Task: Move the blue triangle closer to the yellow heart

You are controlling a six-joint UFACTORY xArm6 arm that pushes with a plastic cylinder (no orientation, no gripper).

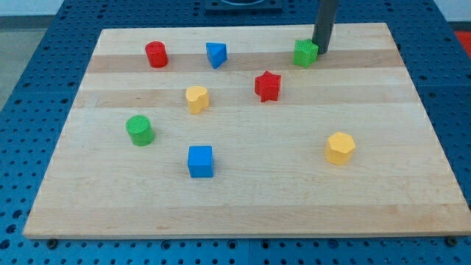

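My tip (321, 52) touches the green block (305, 53) near the bench (412, 191) far edge; no pincer visible. Blue triangle (215, 54) sits beyond yellow heart (196, 99), bare wood between

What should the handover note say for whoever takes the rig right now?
My tip sits at the view's top right, touching or nearly touching the right side of the green block.
Blue triangle is near the view's top, left of centre; yellow heart lies below it, slightly left, with a clear gap between.
Done: nothing visible, the triangle is not at the heart.
Left: bring the tip round above the triangle and push it down toward the heart.
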